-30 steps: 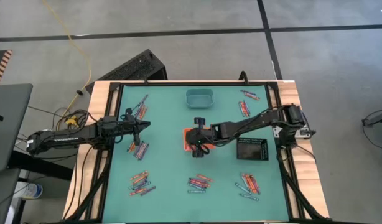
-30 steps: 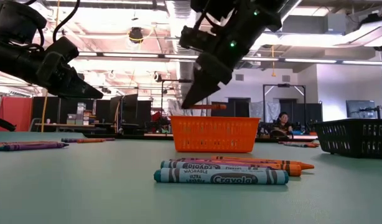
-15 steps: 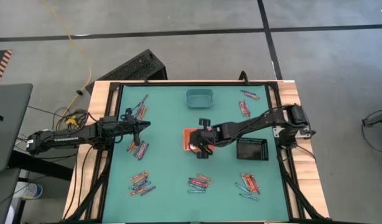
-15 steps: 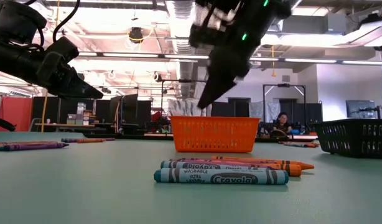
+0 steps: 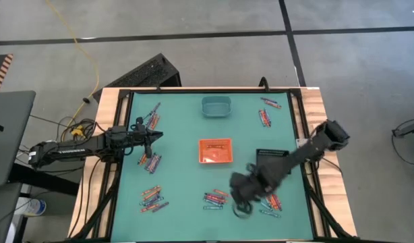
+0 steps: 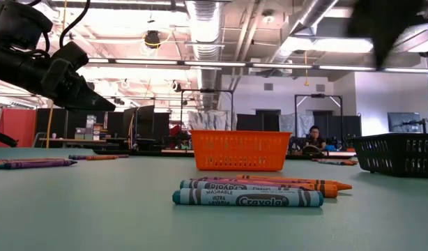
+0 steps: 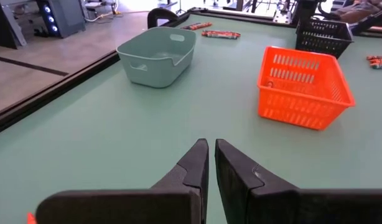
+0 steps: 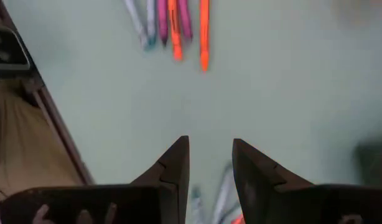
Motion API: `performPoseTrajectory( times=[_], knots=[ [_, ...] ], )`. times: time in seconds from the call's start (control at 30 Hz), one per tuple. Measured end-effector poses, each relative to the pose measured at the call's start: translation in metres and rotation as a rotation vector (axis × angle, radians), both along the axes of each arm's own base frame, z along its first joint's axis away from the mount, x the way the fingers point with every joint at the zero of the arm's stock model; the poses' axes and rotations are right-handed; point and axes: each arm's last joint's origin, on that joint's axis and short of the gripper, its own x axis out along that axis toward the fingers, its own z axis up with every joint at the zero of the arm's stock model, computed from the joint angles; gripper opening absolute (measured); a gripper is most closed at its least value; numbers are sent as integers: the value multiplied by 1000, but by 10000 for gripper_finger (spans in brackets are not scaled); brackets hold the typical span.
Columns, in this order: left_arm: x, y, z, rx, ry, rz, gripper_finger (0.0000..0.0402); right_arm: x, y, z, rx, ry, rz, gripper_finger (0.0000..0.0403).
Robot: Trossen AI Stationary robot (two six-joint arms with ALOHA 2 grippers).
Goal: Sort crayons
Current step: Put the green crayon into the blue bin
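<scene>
Crayons lie flat on the green table in several small groups: near my left gripper (image 5: 151, 120), below it (image 5: 151, 162), along the near side (image 5: 152, 197) (image 5: 216, 198) (image 5: 269, 200), and at the far right (image 5: 264, 118). My right gripper (image 5: 241, 202) hangs open above the table between two of the near groups, pointing down, with crayons (image 8: 172, 18) ahead of its fingers and nothing between them (image 8: 209, 149). My left gripper (image 5: 155, 137) waits shut at the table's left, above the mat (image 7: 209, 149).
An orange tray (image 5: 215, 150) stands mid-table, a teal tray (image 5: 216, 106) behind it at the far side, and a black tray (image 5: 273, 162) to the right. The table's raised dark frame (image 5: 303, 155) runs round the mat. Bare mat lies between the groups.
My right gripper has swung from above the orange tray toward the table's near edge and a little to the right, tipping steeply downward. The orange-red crayon seen at its fingertips over the tray one second ago no longer shows there.
</scene>
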Motion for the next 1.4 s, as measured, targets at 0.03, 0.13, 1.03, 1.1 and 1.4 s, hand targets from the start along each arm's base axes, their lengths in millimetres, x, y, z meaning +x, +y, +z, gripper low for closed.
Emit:
performPoseTrajectory(
  times=[0.03, 0.13, 1.03, 1.1, 1.4],
  knots=[
    [0, 0, 0, 0, 0, 0, 17, -6, 8, -1, 5, 19, -31, 116],
    [0, 0, 0, 0, 1, 1, 17, -24, 29, -10, 20, 45, -100, 116],
    [0, 0, 0, 0, 1, 2, 17, -95, 86, -96, -43, -39, 36, 116],
    [0, 0, 0, 0, 1, 2, 17, -96, 87, -100, -63, -25, 40, 116],
    [0, 0, 0, 0, 1, 2, 17, -95, 89, -108, -95, -15, 93, 116]
  ],
)
